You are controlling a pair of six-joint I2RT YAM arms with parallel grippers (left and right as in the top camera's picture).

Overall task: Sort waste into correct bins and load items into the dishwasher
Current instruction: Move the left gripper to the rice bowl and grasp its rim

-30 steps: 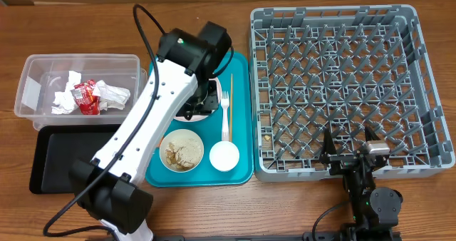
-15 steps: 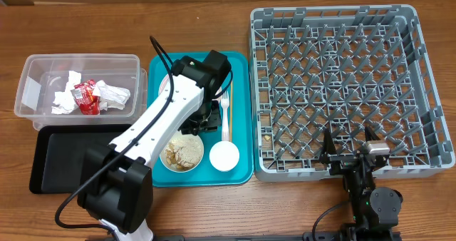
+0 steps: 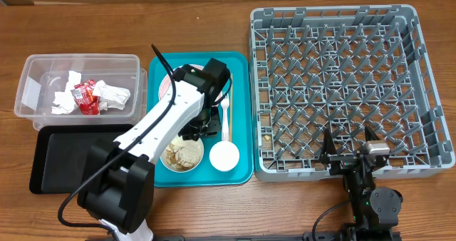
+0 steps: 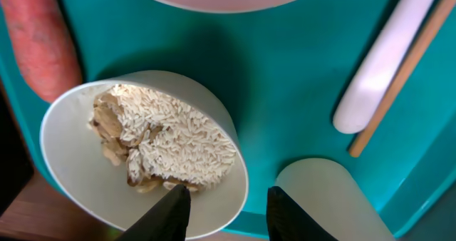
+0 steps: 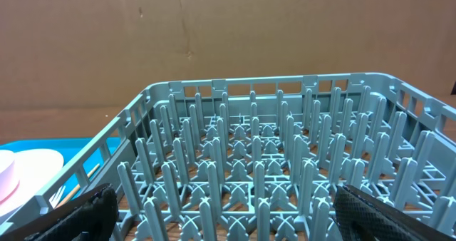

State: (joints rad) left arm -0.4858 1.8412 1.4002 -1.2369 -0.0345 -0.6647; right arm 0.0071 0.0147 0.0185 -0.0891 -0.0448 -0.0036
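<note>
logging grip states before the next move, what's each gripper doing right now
Left gripper: open, fingers above the rim of the small round white bowl of rice, not gripping.
Right gripper: open, holding nothing.

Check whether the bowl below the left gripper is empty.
Not empty: the bowl holds a heap of rice, clear in the left wrist view.

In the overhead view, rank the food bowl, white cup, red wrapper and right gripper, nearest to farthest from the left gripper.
1. food bowl, right under the left gripper
2. white cup, just right of that bowl
3. red wrapper, left, inside the clear tub
4. right gripper, far right, at the dish rack front edge
</note>
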